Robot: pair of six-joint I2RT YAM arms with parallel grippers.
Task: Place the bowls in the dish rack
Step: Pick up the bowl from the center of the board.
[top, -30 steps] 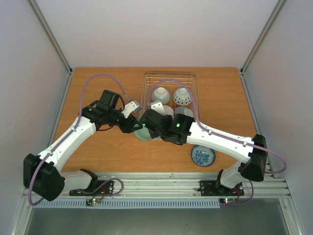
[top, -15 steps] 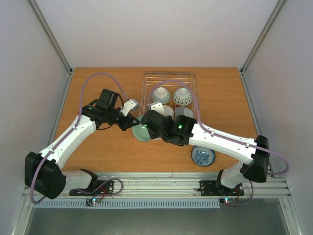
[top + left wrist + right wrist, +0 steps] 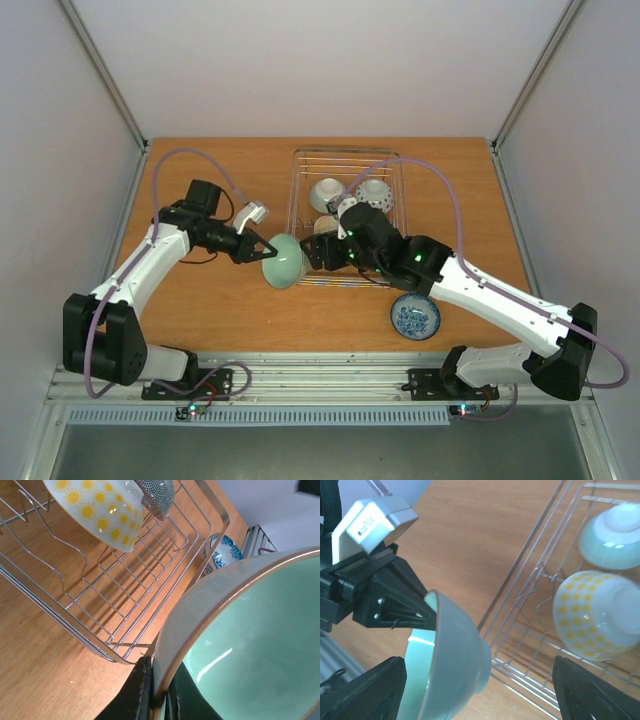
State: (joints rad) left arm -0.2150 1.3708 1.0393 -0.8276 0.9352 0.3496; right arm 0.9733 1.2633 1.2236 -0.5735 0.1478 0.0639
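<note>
A pale celadon green bowl [image 3: 282,261] hangs tilted on its side just left of the dish rack [image 3: 392,180]. My left gripper [image 3: 262,250] is shut on its rim, one finger inside and one outside [image 3: 135,695]. The right gripper [image 3: 325,252] stands open at the rack's near left corner, its fingers [image 3: 367,690] wide apart on either side of the green bowl [image 3: 455,660] without touching it. Inside the rack [image 3: 540,570] lie a yellow-patterned bowl [image 3: 595,615], a second celadon bowl [image 3: 612,535] and a white dotted bowl [image 3: 373,196].
A white bowl with blue pattern [image 3: 415,318] sits upright on the wooden table near the right arm's forearm. The rack's wire wall [image 3: 100,645] and tines are close beside the held bowl [image 3: 250,645]. The right arm reaches across the rack's near edge.
The left gripper has shut on the green bowl's rim. The right gripper has let go, opened wide and risen a little. The bowl has shifted slightly left.
</note>
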